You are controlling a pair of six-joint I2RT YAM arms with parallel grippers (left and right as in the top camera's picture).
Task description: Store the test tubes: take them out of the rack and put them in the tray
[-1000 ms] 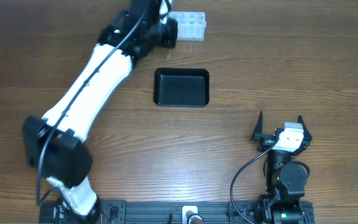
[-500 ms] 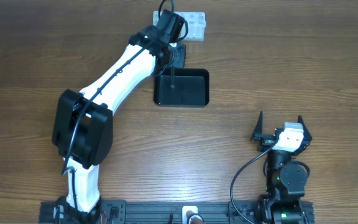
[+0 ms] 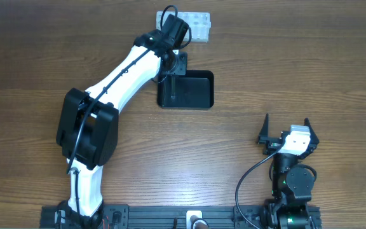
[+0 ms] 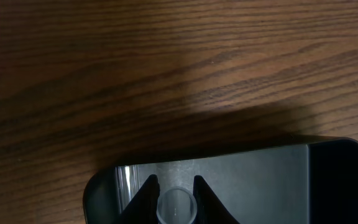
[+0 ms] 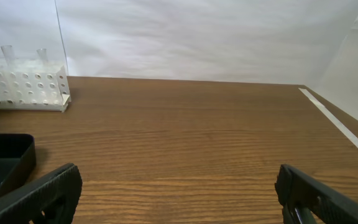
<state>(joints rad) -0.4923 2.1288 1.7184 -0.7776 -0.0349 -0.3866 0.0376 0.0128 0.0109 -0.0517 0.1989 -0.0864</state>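
Left gripper (image 4: 174,184) clenched on tube (image 4: 177,209), over tray's (image 3: 199,97) left end. Tray mid-worktop (image 3: 297,63); rack (image 3: 197,27) at far edge. Right gripper (image 3: 286,121) released, near edge. Wood-grain surface; white backdrop (image 5: 197,37).

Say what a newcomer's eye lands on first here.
The long white left arm slants across the table, its left gripper clamped on a test tube over the black tray. Beyond the tray sits the white rack with two tubes standing; the right gripper is open near its base.
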